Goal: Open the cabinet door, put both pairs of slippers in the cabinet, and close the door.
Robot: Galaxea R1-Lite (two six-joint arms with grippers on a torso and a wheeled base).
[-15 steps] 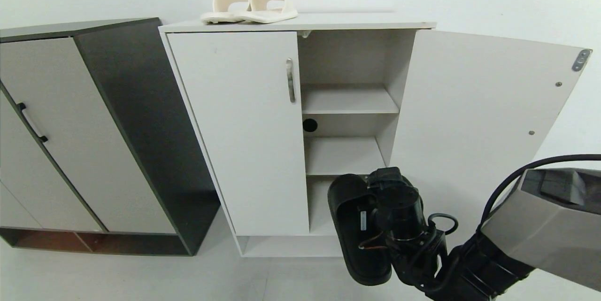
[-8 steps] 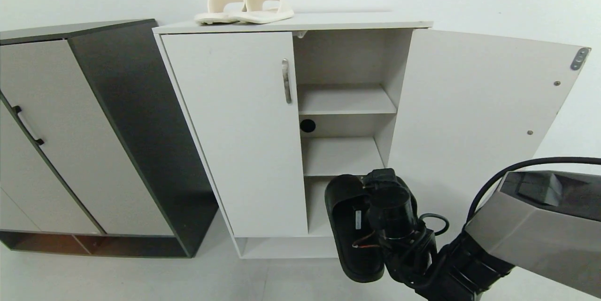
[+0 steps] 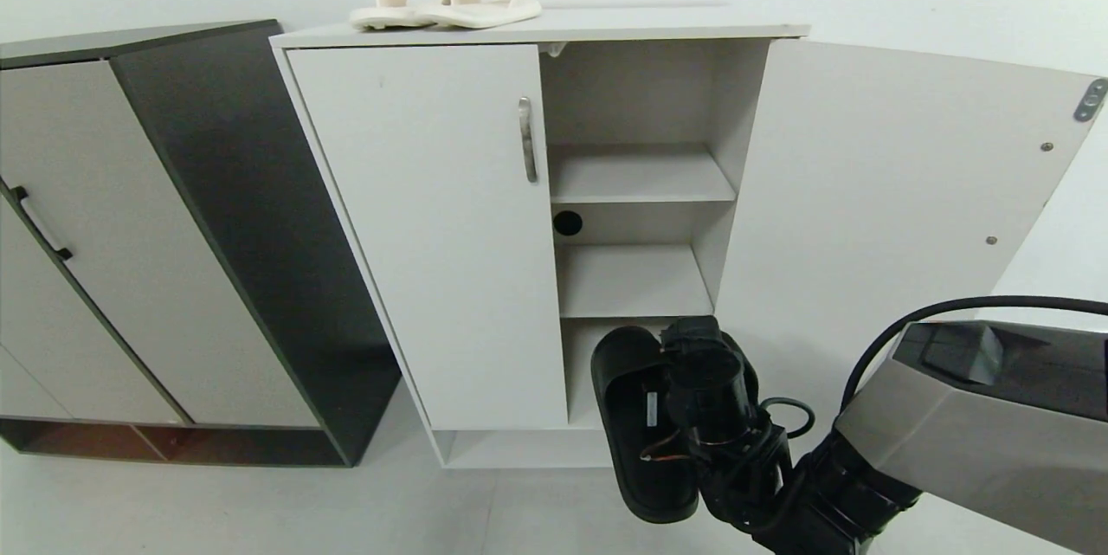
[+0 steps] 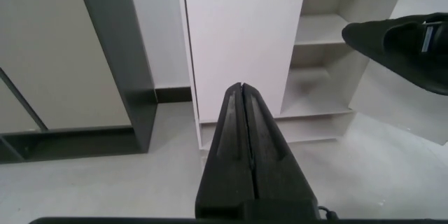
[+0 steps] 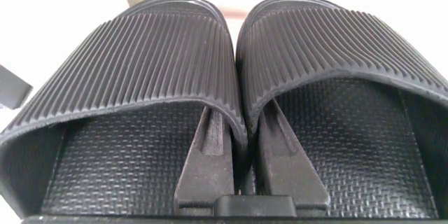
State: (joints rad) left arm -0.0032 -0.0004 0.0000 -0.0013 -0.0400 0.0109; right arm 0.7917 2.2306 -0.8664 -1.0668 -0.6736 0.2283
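Black slippers (image 5: pixel 161 63) clamped firmly in right gripper (image 5: pixel 239 115); left gripper (image 4: pixel 241 92) fully closed

A dark-sided cabinet (image 3: pixel 234 217) stands on the grey floor (image 3: pixel 260 512).

right arm (image 3: pixel 969 425): grey angular shell, black cylindrical wrist, looping black cable (image 3: pixel 978 300); left gripper (image 4: pixel 241 91) black, tapered.
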